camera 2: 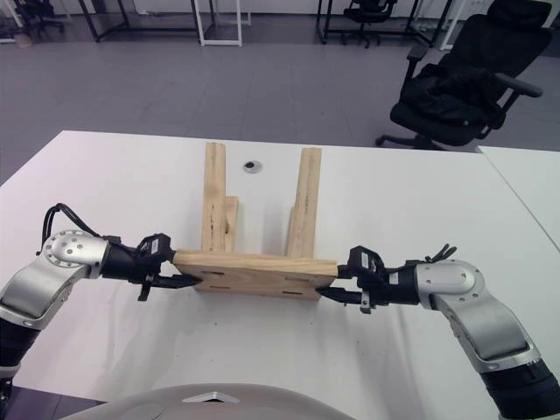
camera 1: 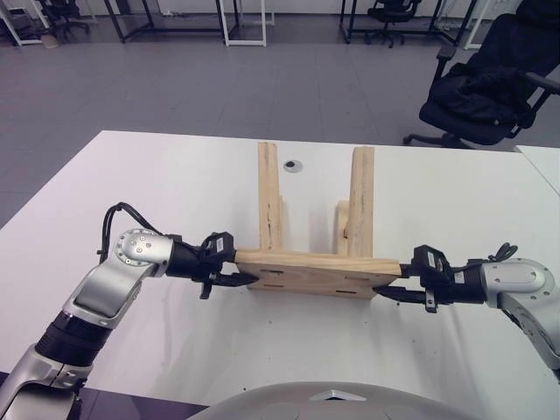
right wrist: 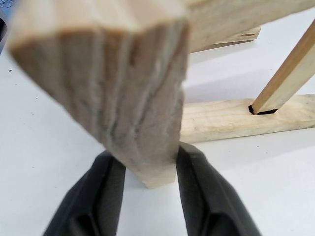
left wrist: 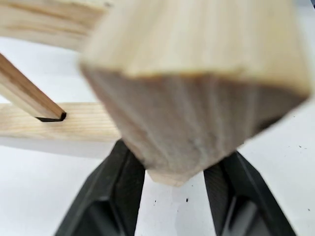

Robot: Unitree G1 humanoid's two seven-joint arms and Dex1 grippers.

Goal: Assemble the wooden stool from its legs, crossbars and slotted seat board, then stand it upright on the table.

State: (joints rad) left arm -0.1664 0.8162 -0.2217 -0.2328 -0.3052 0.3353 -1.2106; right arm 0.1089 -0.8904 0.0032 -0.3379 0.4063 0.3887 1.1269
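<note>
Obstacle at table centre: pale wooden stool (camera 1: 311,262) lying on its side, slotted seat board (camera 1: 306,273) nearest the robot, two plank legs (camera 1: 269,192) running toward 12 o'clock. The board's ends at 9 and 3 o'clock are occupied by the black two-finger left gripper (camera 1: 248,279) and right gripper (camera 1: 387,291), both clamped on. The lane between the legs is open, with a flush grey round grommet (camera 1: 292,164) at its 12 o'clock mouth. There is passage over the white table top (camera 1: 131,184) at 10, 2 and 6 o'clock.
</note>
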